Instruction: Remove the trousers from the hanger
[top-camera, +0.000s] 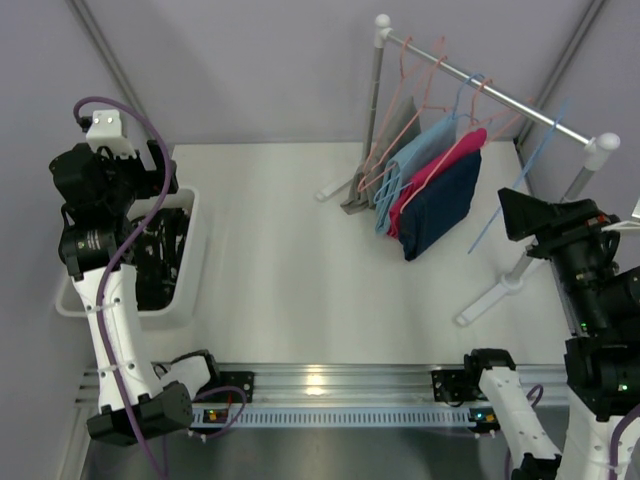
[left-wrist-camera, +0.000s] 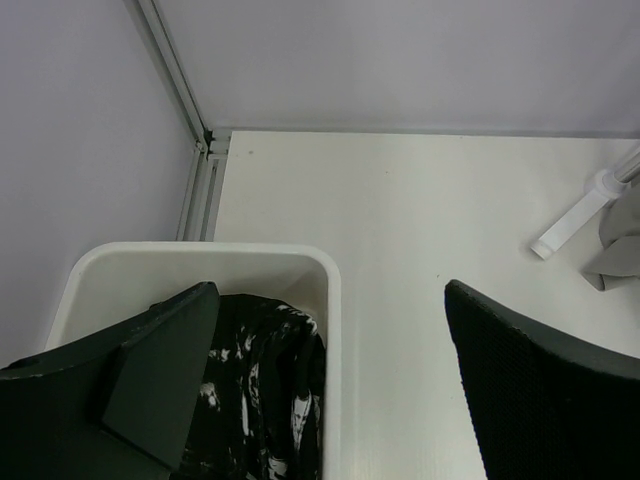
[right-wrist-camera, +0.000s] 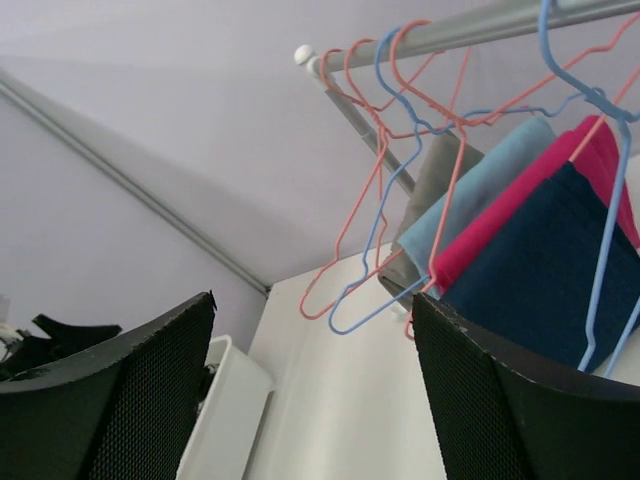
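- While the left arm (top-camera: 100, 290) hangs over the white bin (top-camera: 190, 292) at the left edge, the top view shows the black speckled trousers (top-camera: 165, 262) lying inside it. The navy trousers (top-camera: 447, 205) and magenta trousers (top-camera: 428, 178) hang from the rack (top-camera: 480, 85) at far right, pressed side by side. The right arm (top-camera: 590, 290) sits near right, aimed that way but well apart.
- Left wrist: left gripper (left-wrist-camera: 330, 292) spread wide with nothing between the fingers, above the bin's right rim. Speckled cloth bunched below.
- Right wrist: right gripper (right-wrist-camera: 312, 300) wide and empty. A blue hanger (right-wrist-camera: 600, 250) crosses the navy pair; which hanger carries which, cannot tell. A light blue cloth (right-wrist-camera: 480, 190), then a grey one, lie further left.
- Judgement: one of five pairs done; navy, magenta, light blue and grey left.
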